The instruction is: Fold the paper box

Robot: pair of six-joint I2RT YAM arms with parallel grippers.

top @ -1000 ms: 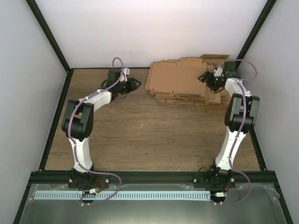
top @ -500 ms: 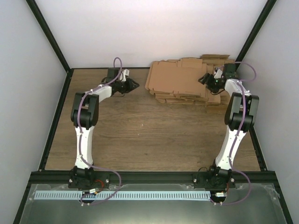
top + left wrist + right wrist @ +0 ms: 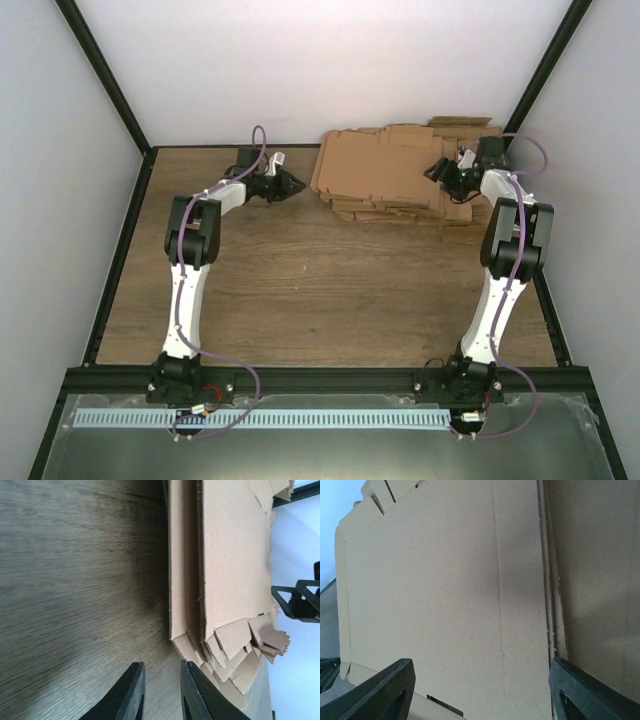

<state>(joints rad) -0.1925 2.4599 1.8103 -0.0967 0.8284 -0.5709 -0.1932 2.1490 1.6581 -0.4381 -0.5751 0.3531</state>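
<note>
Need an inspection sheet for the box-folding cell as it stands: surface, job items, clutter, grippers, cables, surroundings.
Surface: wooden table, no damage or spills seen.
Job's things: no single sheet or folded box seen apart from the pile.
Clutter: pile of flat cardboard blanks at far right, edges uneven.
Grippers: left gripper beside the pile's left edge, jaws narrowly apart, holding nothing; right gripper above the pile's right part, jaws wide, holding nothing.
Cables: purple cables loop along both arms; no snag seen.
Surroundings: white walls, black frame posts; pale slotted strip and grey surface beyond the table's front edge.
</note>
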